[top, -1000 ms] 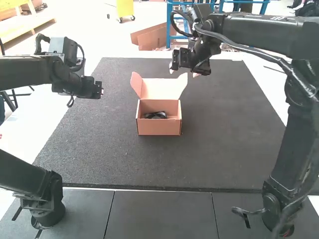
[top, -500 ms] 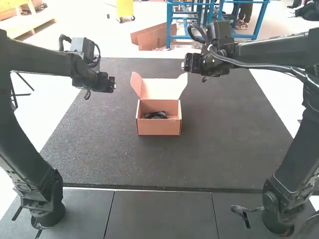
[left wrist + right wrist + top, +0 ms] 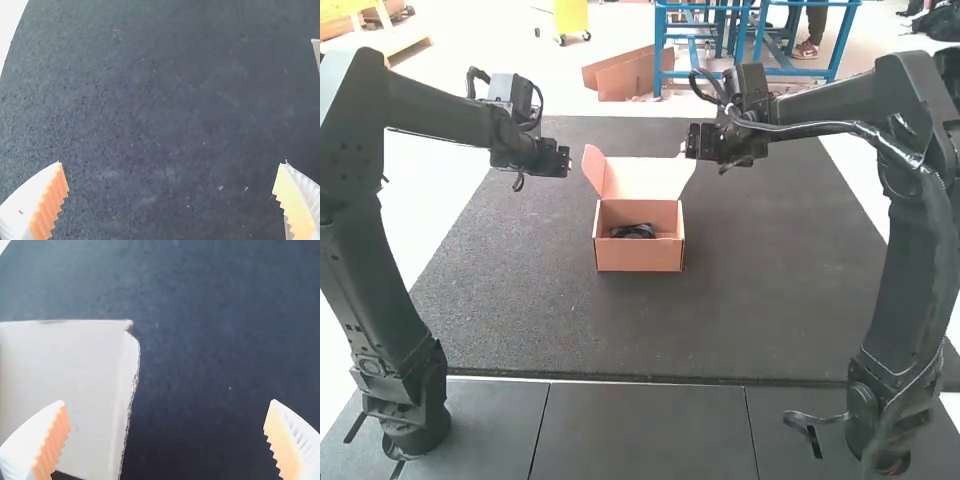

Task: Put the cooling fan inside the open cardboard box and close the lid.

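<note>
A small cardboard box (image 3: 639, 235) stands open in the middle of the black mat, its lid (image 3: 638, 176) raised at the back with side flaps spread. The black cooling fan (image 3: 633, 231) lies inside it. My left gripper (image 3: 552, 164) hangs open just left of the lid's left flap, above the mat; its orange pads (image 3: 47, 200) stand wide apart over bare mat. My right gripper (image 3: 701, 142) hangs open at the lid's right top corner. In the right wrist view the lid's flap (image 3: 75, 390) lies between and just beyond the orange pads (image 3: 50, 440).
The black mat (image 3: 770, 260) covers most of the table, with bare room all around the box. Flattened cardboard (image 3: 625, 70) lies on the floor beyond the mat's far edge.
Both arms have swung inward toward the box's raised lid; the left gripper has moved right, the right gripper has settled near the lid's right corner. The box has not moved.
</note>
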You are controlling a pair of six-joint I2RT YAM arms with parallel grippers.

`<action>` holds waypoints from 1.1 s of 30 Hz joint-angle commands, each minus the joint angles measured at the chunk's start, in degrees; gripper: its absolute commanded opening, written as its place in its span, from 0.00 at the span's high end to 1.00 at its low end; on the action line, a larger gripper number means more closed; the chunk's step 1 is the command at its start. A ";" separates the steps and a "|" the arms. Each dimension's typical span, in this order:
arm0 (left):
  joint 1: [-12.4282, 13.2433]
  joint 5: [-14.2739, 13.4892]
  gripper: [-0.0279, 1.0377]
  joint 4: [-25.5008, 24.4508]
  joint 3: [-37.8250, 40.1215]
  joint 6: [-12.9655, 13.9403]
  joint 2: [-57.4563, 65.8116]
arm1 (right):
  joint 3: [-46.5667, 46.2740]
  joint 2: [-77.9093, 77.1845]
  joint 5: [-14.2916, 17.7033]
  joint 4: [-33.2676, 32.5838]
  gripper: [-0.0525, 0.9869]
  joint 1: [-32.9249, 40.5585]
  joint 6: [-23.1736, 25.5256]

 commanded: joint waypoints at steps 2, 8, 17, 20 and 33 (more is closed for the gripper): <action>-1.28 0.24 0.06 1.02 3.02 -1.37 1.18 | 2.79 0.64 -0.98 0.66 0.09 -0.81 0.30; -1.46 0.33 0.06 1.28 4.25 -2.16 1.71 | 4.02 2.48 -2.12 0.48 0.09 -0.81 1.00; -1.46 5.61 0.06 1.20 5.13 -3.83 1.71 | 5.87 3.71 -4.05 0.13 0.09 -1.34 1.26; -1.63 6.92 0.06 1.37 5.22 -4.18 1.97 | 6.57 4.15 -4.67 0.13 0.09 -1.42 1.35; -2.16 10.09 0.06 1.46 5.22 -5.41 2.41 | 9.38 6.70 -5.37 -0.31 0.23 -1.60 1.88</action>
